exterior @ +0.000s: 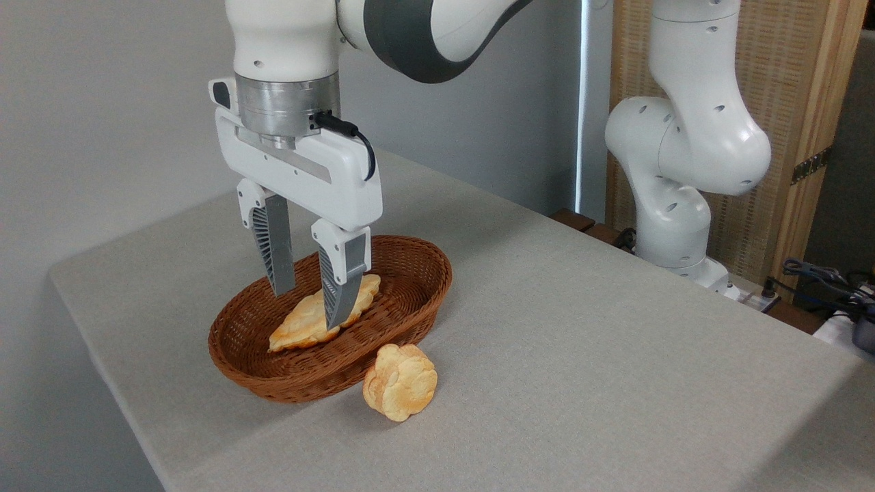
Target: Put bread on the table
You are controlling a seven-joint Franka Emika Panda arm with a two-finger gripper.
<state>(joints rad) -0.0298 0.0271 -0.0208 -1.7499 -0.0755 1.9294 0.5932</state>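
I see the basket (410,273) on the table (581,355), left of centre, with the bread (304,324) lying inside it. The roll (400,381) rests on the table at the basket's 5 o'clock, touching its wall. The gripper (311,304) hangs over the basket, one finger at 9 o'clock of the bread and one in front of it.

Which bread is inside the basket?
The long braided bread lies in the wicker basket, under the gripper. The round roll sits outside on the table.

arm: reaching down from above | wrist: vertical | pincer (309,305): fingers apart, pointing down
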